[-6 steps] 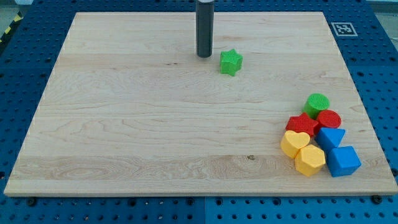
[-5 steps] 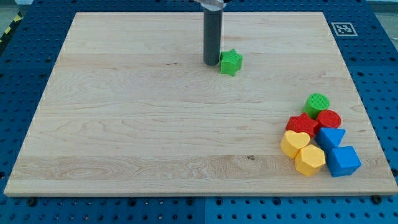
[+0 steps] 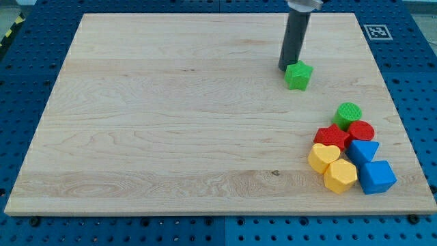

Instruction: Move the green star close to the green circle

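The green star point(image 3: 298, 75) lies on the wooden board point(image 3: 171, 137) in the upper right part of the view. My tip point(image 3: 287, 67) touches its upper left side; the dark rod rises from there to the view's top. The green circle point(image 3: 348, 113) sits lower right of the star, at the top of a cluster of blocks, about a block's width or two away from the star.
Below the green circle a tight cluster holds a red star point(image 3: 332, 136), a red circle point(image 3: 362, 130), a yellow heart point(image 3: 323, 156), a yellow hexagon point(image 3: 339, 175), a blue triangle point(image 3: 364, 150) and a blue cube point(image 3: 376, 177). A marker tag point(image 3: 377, 31) sits at the board's top right corner.
My tip moved right, met the green star's left side and pushed it right and slightly down, closer to the green circle. The cluster has not moved.
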Motion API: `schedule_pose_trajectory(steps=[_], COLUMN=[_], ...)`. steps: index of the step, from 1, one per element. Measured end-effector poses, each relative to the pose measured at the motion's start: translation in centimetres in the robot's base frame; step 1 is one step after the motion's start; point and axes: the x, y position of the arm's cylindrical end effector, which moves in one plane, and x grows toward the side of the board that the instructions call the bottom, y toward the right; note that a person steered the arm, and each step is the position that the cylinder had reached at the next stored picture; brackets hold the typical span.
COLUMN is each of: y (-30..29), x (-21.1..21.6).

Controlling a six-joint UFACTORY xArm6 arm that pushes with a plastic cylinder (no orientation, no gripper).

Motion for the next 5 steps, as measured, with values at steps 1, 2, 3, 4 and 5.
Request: schedule_pose_trajectory(steps=[1, 2, 3, 4, 5], y=[1.0, 1.5, 2.9, 4.2, 4.3], x=[0.2, 1.7, 3.9, 5.8, 7.2])
